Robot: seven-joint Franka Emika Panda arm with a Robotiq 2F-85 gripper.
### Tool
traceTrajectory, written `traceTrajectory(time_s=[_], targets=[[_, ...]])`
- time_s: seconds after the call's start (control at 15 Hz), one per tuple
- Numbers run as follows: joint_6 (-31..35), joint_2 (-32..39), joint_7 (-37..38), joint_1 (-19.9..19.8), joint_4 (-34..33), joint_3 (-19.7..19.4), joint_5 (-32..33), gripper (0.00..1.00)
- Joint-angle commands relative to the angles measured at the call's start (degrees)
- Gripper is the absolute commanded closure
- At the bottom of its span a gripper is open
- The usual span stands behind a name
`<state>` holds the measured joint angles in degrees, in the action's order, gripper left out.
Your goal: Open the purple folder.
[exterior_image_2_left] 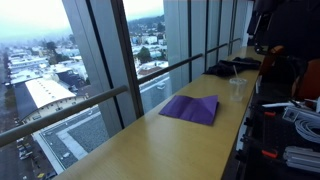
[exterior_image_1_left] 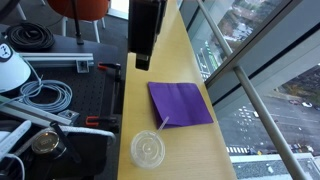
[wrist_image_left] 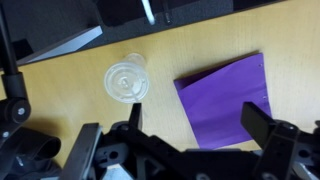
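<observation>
Long wooden counter point(exterior_image_1_left: 188, 45) beside high-rise windows. Purple folder point(exterior_image_1_left: 180, 102) flat, closed, mid-counter; clear plastic cup point(exterior_image_1_left: 148, 149) near-left of it. Gripper point(wrist_image_left: 172, 135) hovers above, jaws spread, empty. Approach step; next likely: descend, catch cover edge.

Purple folder point(wrist_image_left: 224, 98) (lower edge) behind pincer point(wrist_image_left: 180, 142)

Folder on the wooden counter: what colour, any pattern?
The folder is plain deep purple with no pattern. It shows best in the wrist view.
</observation>
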<state>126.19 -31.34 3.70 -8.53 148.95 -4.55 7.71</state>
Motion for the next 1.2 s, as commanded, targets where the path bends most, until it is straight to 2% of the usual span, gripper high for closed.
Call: traceTrajectory(time_s=[0.0,0.2,0.4,0.73,0.93,1.13], targets=[[3.83,4.76,-1.33,5.12,-1.96,0.96,-5.94,0.0],[7.41,12.63,-3.67,7.73,-6.09,0.58,-9.18,0.0],[9.52,22.15,-6.39,7.34,-12.78,-0.54,-9.92,0.0],[8.29,39.74,-12.81,4.23,-27.83,-2.67,-12.35,0.0],[6.51,48.52,-15.24,1.18,-35.71,-2.17,-13.85,0.0],[4.36,54.81,-16.74,-1.48,-40.47,-1.35,-14.02,0.0]])
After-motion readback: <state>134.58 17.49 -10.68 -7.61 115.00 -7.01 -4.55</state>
